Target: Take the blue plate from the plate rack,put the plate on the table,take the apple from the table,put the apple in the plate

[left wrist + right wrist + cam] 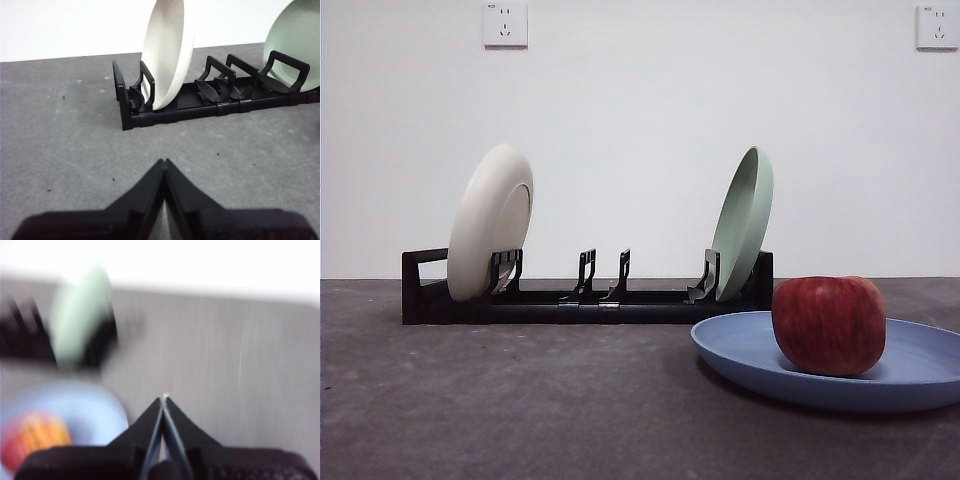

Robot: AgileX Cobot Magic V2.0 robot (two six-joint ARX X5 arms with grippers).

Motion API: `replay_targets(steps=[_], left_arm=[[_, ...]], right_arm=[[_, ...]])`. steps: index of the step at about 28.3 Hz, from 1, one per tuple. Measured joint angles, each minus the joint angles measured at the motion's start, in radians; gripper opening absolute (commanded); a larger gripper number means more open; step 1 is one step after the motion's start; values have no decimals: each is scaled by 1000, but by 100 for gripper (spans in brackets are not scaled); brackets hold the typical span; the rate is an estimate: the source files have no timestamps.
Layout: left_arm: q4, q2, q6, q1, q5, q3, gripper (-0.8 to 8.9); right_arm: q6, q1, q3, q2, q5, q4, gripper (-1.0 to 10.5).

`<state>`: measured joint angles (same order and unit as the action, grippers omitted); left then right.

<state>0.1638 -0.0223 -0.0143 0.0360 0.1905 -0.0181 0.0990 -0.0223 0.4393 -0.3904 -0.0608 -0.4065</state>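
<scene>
The blue plate [840,375] lies flat on the table [520,400] at the front right, and the dark red apple [828,325] rests in it. The black plate rack [585,300] stands behind, holding a cream-white plate [488,222] and a pale green plate [744,222]. My left gripper [164,162] is shut and empty, hovering over bare table in front of the rack [210,100]. My right gripper [164,399] is shut and empty; its blurred view shows the apple [30,437] on the blue plate [85,407] off to one side. Neither arm shows in the front view.
Two wall sockets [505,24] sit high on the white wall behind. The rack's two middle prong pairs [605,275] hold nothing.
</scene>
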Motion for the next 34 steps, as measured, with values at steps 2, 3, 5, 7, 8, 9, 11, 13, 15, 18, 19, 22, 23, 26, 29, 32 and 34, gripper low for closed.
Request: replay_targets(steps=[2,3,5,7,8,9,11,13,15,18,19,22,23,26,29,32,34], left_arm=[[0,0,0,0,0,0,-2],[0,0,0,0,0,0,-2],[0,0,0,0,0,0,-2],[0,0,0,0,0,0,-2],[0,0,0,0,0,0,-2],[0,0,0,0,0,0,-2],[0,0,0,0,0,0,-2],[0,-1,0,0,0,0,-2],[0,-2,0,0,0,0,-2],[0,-8,0,0,0,0,-2],[0,-10,0,0,0,0,-2],[0,-15,0,0,0,0,-2],[0,-17,0,0,-1,0,-2],[0,-23,0,0,-1,0,-2],[0,-29,0,0,-1,0,-2],[0,-34,0,0,-1,0,-2],[0,-37,0,0,-1,0,-2]], right_arm=[[-9,11,-110,77,0,11,1],[-14,15,-162,122,0,31,1],[-26,16,-238,202,0,82,1],[-36,16,-289,280,0,110,1],[-40,16,-305,307,0,112,1],[-47,16,-322,339,2,115,1],[-61,16,-348,382,20,119,1],[-75,16,-362,381,46,154,1],[-82,16,-373,381,53,190,1],[-87,16,-403,381,55,260,1],[-88,16,-412,381,55,272,1],[-88,16,-415,381,63,270,1],[-88,16,-415,381,68,271,1],[-88,16,-415,381,89,272,1],[-88,16,-415,381,90,272,2],[-88,16,-415,381,90,270,2],[-88,16,-415,381,90,257,1]])
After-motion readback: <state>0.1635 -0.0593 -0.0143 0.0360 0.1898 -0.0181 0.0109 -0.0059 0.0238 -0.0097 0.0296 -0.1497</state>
